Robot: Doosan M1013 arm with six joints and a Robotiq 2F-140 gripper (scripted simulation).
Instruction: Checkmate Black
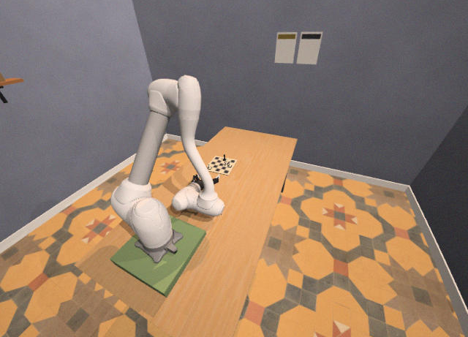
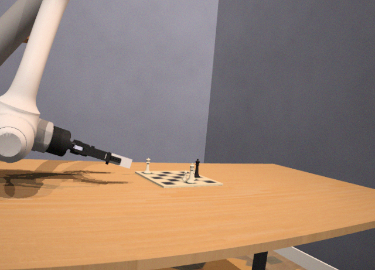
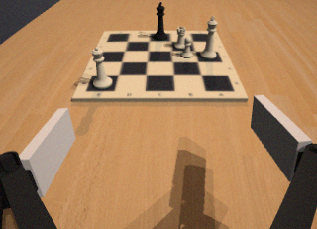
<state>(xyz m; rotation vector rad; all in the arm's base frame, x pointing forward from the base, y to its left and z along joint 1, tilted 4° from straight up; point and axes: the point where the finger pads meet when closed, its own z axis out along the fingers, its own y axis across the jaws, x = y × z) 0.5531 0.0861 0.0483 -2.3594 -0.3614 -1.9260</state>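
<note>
A small chessboard lies on the wooden table; it also shows in the top view and the exterior view. The black king stands at the board's far edge. A white queen stands alone at the near left corner. A tall white piece and two small white pieces stand at the far right. My gripper is open and empty, low over the table just short of the board's near edge, pointing at it.
The arm's wrist hangs low over the table near the robot's green base plate. The table's long edge runs to the left of the board.
</note>
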